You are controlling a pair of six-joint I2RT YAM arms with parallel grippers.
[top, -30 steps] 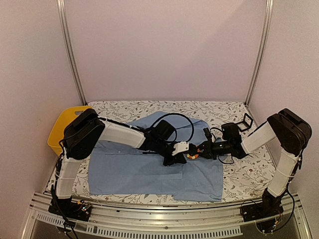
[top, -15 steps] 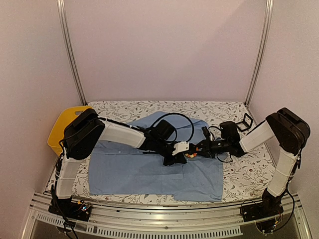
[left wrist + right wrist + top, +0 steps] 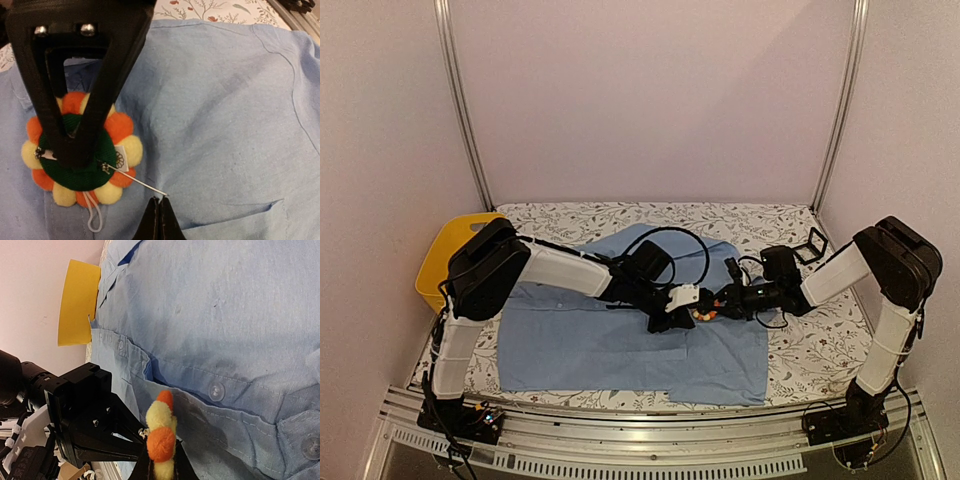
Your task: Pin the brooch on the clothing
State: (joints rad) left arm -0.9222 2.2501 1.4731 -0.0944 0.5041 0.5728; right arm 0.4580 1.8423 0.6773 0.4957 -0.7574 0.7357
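The light blue shirt [image 3: 610,345] lies flat on the table. My right gripper [image 3: 712,308] is shut on the flower brooch [image 3: 702,313], held edge-on between its fingers in the right wrist view [image 3: 162,437]. The left wrist view shows the brooch's green back [image 3: 82,150], with its open pin needle [image 3: 135,177] pointing down-right at the cloth [image 3: 225,100]. My left gripper [image 3: 159,220] is shut on a small fold of the shirt, its tips right at the needle's point. The two grippers meet over the shirt's front, near the button placket [image 3: 216,389].
A yellow basket [image 3: 442,255] stands at the table's left edge. A small black square frame [image 3: 812,246] lies on the flowered tablecloth [image 3: 820,350] at the right back. Metal posts stand at both back corners.
My right gripper has stayed almost in place with the brooch, close to the left gripper. The left arm has stayed put.
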